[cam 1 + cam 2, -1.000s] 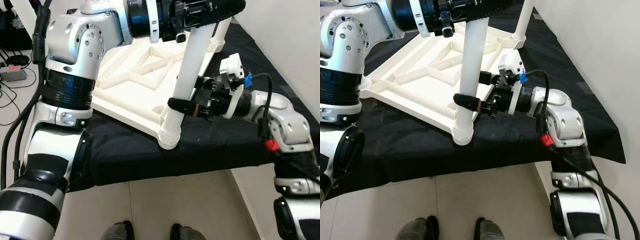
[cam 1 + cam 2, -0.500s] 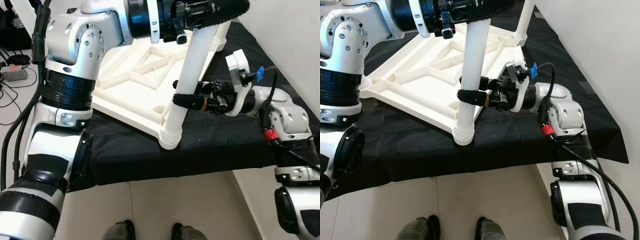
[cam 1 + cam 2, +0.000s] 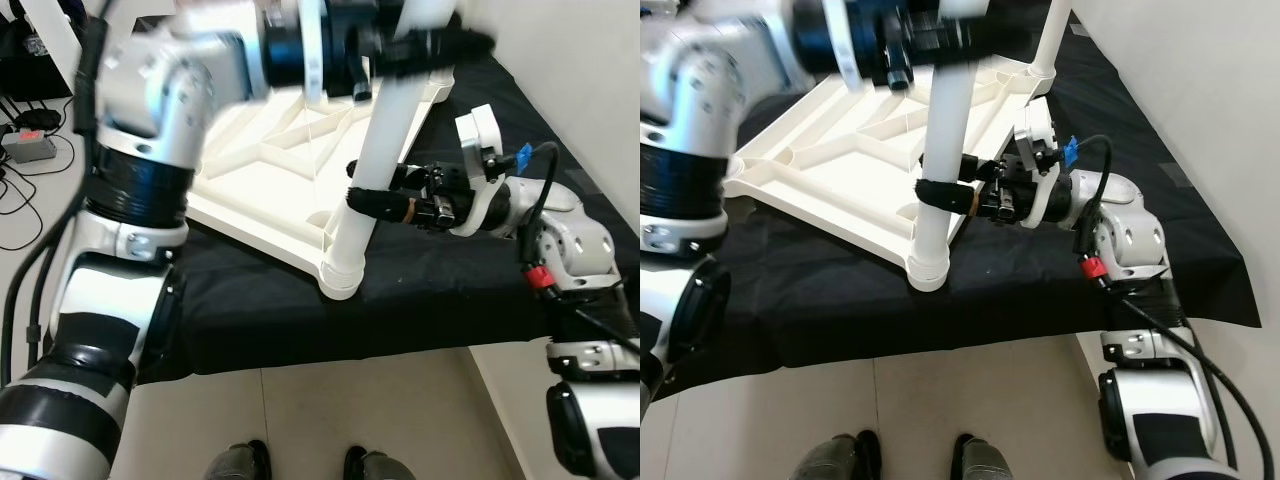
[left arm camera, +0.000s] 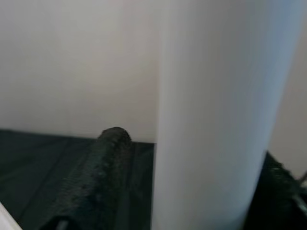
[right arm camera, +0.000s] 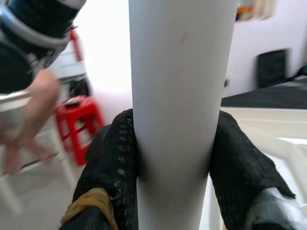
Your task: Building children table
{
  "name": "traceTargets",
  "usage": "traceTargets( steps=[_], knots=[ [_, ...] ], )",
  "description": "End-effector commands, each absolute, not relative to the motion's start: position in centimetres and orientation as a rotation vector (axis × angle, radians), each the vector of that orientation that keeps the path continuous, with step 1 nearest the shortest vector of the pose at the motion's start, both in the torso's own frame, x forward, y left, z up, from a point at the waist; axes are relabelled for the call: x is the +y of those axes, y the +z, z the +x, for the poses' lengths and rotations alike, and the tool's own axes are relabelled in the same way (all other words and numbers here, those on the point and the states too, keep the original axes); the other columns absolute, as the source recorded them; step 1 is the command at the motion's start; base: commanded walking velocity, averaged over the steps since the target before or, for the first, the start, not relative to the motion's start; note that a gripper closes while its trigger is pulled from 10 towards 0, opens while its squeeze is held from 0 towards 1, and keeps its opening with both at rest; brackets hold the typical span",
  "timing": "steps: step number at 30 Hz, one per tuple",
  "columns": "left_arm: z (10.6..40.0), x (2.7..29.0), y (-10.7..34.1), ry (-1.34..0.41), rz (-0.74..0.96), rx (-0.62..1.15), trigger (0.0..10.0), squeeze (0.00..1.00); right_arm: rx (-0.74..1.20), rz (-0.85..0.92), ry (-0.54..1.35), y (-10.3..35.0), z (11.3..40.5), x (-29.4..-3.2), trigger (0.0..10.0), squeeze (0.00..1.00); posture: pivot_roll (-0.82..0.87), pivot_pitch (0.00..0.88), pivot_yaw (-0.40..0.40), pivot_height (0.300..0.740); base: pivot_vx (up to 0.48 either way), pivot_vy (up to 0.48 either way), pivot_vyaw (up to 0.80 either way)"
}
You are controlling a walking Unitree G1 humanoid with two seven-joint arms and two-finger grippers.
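The black cloth (image 3: 820,300) covers the bench before me, and on it the white tabletop (image 3: 855,140) lies upside down, ribbed underside up; at its far corner one leg (image 3: 1052,35) already stands seated, so I judge the build partly done, with the near corner in hand and the other corners, as far as I can see them, already fitted; the near leg (image 3: 372,170) rises from the corner socket (image 3: 926,272) at the table's edge, its long axis close to upright but leaning away from me toward its top; my right gripper (image 3: 362,200) is clamped round its lower part, fingers (image 5: 108,177) pressed to both sides; my left gripper (image 3: 425,45) meets the same leg high up, blurred, one finger (image 4: 96,182) lying beside the tube, and I cannot tell whether it is closed.
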State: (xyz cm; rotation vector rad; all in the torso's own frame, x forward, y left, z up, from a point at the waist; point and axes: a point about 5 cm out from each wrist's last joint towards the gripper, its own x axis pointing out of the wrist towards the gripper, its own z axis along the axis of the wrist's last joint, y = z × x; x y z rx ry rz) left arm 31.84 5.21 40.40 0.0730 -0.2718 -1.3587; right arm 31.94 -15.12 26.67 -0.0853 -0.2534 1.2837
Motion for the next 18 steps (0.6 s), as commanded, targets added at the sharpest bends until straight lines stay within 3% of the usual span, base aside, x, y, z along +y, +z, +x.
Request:
traceTargets(
  steps=[1,2,3,4,5,7,8,9,13,18],
  knots=[
    [31.4,5.8,41.1,-1.352,0.063,-0.3,10.0,1.0,-0.203,-0.134,1.226,25.6,31.9,-14.8,0.0,0.0,-0.02,0.204,-0.028,0.74,0.0,0.0,0.0],
    [31.2,6.9,41.4,-1.305,0.045,-0.316,10.0,1.0,-0.209,-0.161,1.099,25.0,31.5,-14.4,0.0,0.0,-0.01,0.21,-0.032,0.74,0.0,0.0,0.0],
    [31.2,6.9,41.4,-1.305,0.045,-0.316,10.0,1.0,-0.209,-0.161,1.099,25.0,31.5,-14.4,0.0,0.0,-0.01,0.21,-0.032,0.74,0.0,0.0,0.0],
    [30.9,8.2,41.6,-1.255,0.016,-0.331,10.0,1.0,-0.153,-0.181,0.941,23.8,31.4,-13.8,0.0,0.0,-0.01,0.211,-0.035,0.74,0.0,0.0,0.0],
    [30.5,9.9,41.5,-1.188,-0.021,-0.343,10.0,1.0,-0.055,-0.247,0.544,22.1,31.8,-14.1,0.0,0.0,0.0,0.216,-0.051,0.74,0.0,0.0,0.0],
    [30.5,9.9,41.5,-1.188,-0.021,-0.343,10.0,1.0,-0.055,-0.247,0.544,22.1,31.8,-14.1,0.0,0.0,0.0,0.216,-0.051,0.74,0.0,0.0,0.0],
    [30.2,11.0,41.3,-1.143,-0.042,-0.348,10.0,1.0,-0.005,-0.301,0.249,21.1,31.6,-14.8,0.0,0.0,0.0,0.21,-0.057,0.74,0.0,0.0,0.0],
    [29.7,12.0,40.6,-1.102,-0.072,-0.342,10.0,1.0,0.061,-0.263,0.145,19.6,30.6,-14.4,0.0,0.0,-0.01,0.208,-0.067,0.74,0.0,0.0,0.0],
    [29.1,13.3,37.5,-1.013,-0.149,-0.29,10.0,1.0,0.09,-0.192,0.181,18.1,29.9,-12.2,0.0,0.0,0.0,0.201,-0.073,0.74,0.0,0.0,0.0],
    [28.2,13.5,34.7,-0.951,-0.213,-0.252,10.0,1.0,0.056,-0.223,0.15,18.7,31.0,-12.0,0.0,0.0,-0.01,0.185,-0.087,0.74,0.0,0.0,0.0]
  ],
)
